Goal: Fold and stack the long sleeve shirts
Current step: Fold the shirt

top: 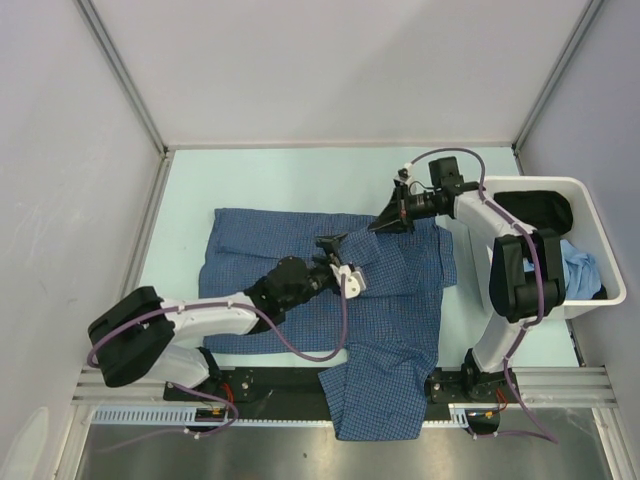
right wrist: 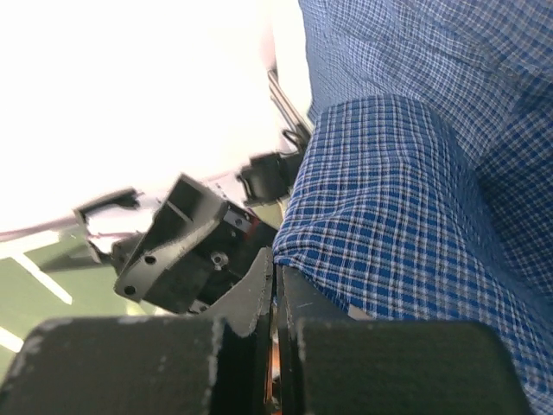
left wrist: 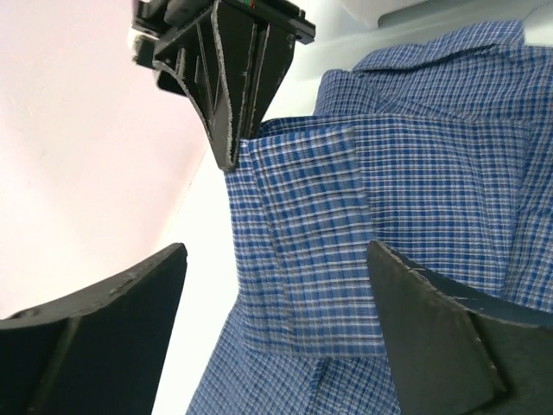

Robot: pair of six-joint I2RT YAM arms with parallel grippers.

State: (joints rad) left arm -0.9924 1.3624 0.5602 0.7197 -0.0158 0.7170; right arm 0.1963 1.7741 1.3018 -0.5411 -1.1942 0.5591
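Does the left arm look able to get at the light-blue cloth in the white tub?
Probably not. The light-blue cloth lies in the tub at the far right, and the right arm stands between it and the left gripper.

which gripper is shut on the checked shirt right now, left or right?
The right gripper: it is clamped shut on an edge of the checked shirt. The left gripper is open, straddling a fold of the cloth.

The left arm point(top: 215, 318) stretches forward, left gripper point(top: 330, 243) spread wide (fingers well apart) — the right arm point(top: 500, 235) folds back inward, right gripper point(top: 376, 228) apparently pressed shut.
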